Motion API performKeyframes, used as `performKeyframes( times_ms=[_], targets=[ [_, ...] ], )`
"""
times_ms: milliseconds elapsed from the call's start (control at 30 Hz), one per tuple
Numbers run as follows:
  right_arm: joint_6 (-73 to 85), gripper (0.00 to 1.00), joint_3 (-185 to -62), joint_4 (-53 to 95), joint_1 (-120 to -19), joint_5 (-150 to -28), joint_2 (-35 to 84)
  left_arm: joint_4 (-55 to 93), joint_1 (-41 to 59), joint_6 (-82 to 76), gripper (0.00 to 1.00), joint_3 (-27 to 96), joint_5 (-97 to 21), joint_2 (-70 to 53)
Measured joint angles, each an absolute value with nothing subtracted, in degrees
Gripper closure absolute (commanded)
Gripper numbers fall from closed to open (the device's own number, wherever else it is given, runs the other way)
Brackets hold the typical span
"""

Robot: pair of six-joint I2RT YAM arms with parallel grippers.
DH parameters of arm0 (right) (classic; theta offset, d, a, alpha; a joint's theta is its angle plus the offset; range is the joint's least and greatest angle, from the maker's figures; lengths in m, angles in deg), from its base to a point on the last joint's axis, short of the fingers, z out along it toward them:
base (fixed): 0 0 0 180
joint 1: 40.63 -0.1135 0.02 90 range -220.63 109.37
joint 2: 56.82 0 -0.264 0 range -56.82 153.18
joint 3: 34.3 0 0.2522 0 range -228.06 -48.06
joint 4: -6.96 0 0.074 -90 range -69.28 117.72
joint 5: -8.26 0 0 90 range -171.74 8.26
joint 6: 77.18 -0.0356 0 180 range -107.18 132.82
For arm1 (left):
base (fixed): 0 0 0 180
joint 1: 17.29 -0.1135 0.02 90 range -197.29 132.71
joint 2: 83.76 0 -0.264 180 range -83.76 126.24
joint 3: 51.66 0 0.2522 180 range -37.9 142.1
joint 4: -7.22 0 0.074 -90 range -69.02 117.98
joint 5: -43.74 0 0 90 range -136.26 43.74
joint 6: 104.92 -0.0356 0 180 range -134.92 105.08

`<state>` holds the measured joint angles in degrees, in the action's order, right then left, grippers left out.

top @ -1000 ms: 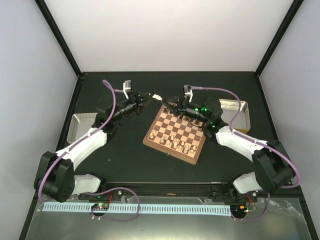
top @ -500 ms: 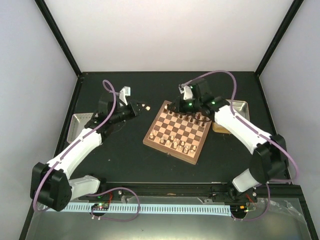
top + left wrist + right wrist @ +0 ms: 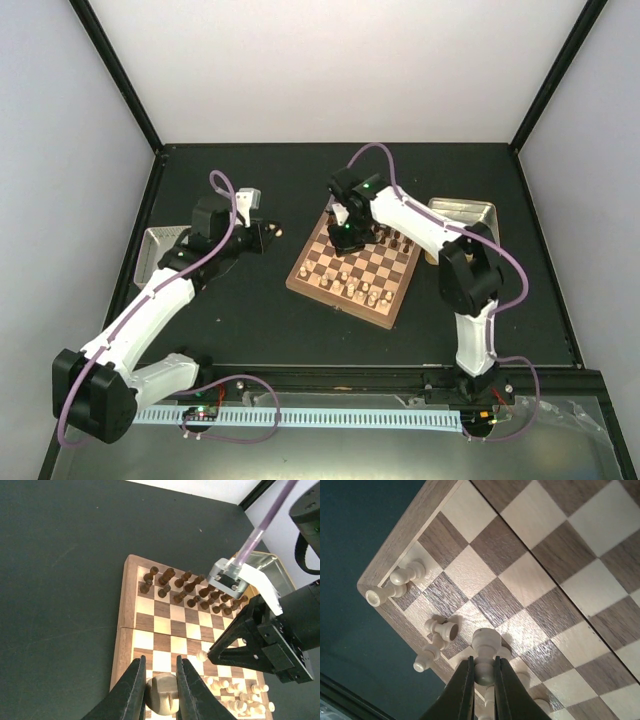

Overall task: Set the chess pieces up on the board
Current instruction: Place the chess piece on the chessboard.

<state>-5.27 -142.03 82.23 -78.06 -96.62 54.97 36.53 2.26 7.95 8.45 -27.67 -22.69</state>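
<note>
Reaching from the near left, the left arm stretches far and to the right, and the left gripper hangs over the dark table, a little left of the board. The right arm folds at the elbow and points left, and the right gripper is over the far left part of the board. I count two arms, one board and two metal trays, the left tray and the right tray. The dark pieces are on the far right side of the board and the cream pieces on the near side. A second ago the left gripper was beside the far left corner of the board; it has since drawn back to the left, and the right arm has swung leftward.

From the left wrist, the two fingers clench one cream piece. The dark pieces form two crowded rows.

From the right wrist, the fingers pinch a second cream piece over the squares. Four loose cream pieces are near the board's corner.
</note>
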Motion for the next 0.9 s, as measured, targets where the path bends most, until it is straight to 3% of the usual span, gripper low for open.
performKeyframes(
  times_ms=[333,900],
  targets=[
    [-2.45,0.93,-151.41,89.18,-80.86,-94.28,64.39,37.01,2.26,5.17,0.98,6.79,-28.12,-23.23],
    [0.26,0.86,-153.47,92.24,-82.67,-94.52,67.78,36.88,2.26,4.93,0.98,5.22,-29.11,-24.59]
  ],
)
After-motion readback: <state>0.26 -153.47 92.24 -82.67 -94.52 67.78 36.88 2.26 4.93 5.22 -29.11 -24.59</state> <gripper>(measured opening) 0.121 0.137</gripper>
